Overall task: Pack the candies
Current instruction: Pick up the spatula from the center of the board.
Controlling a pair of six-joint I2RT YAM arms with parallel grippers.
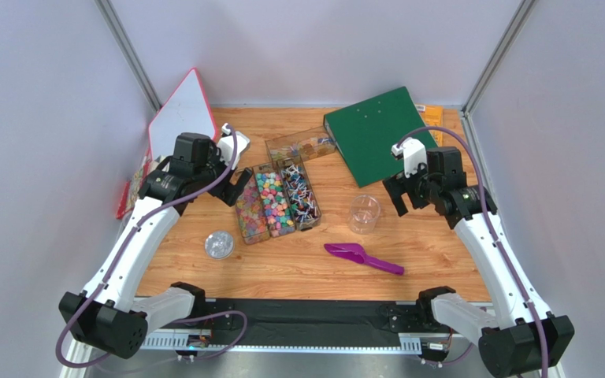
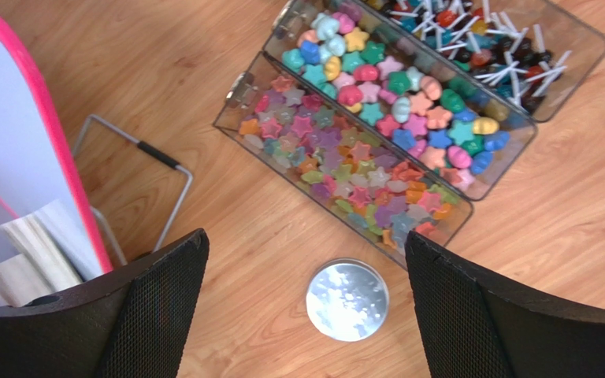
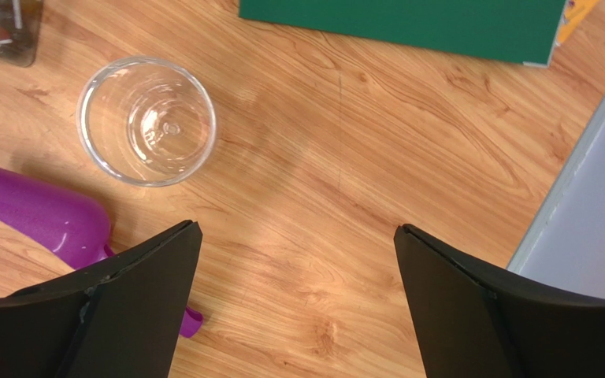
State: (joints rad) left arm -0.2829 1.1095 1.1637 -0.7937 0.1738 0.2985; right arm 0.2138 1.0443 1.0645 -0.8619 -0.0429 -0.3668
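The candies [image 1: 275, 203] fill clear narrow trays in the middle of the table: star shapes [image 2: 345, 169] in one, rounder mixed colours [image 2: 400, 102] in the one beside it. My left gripper [image 1: 235, 190] hangs open just left of the trays, above a round silver lid [image 2: 347, 300]; nothing lies between its fingers [image 2: 156, 315]. A clear empty cup [image 1: 364, 213] stands right of the trays, with a purple scoop [image 1: 363, 257] lying in front of it. My right gripper [image 1: 406, 201] is open over bare wood to the right of the cup [image 3: 146, 120], holding nothing.
A third tray holds lollipops [image 2: 487, 47], and another clear tray [image 1: 302, 146] lies behind them. A green binder [image 1: 380, 134] lies at the back right. A pink-edged whiteboard [image 1: 181, 118] leans at the back left, with a wire stand [image 2: 136, 181] beside it. The enclosure wall [image 3: 589, 220] stands close on the right.
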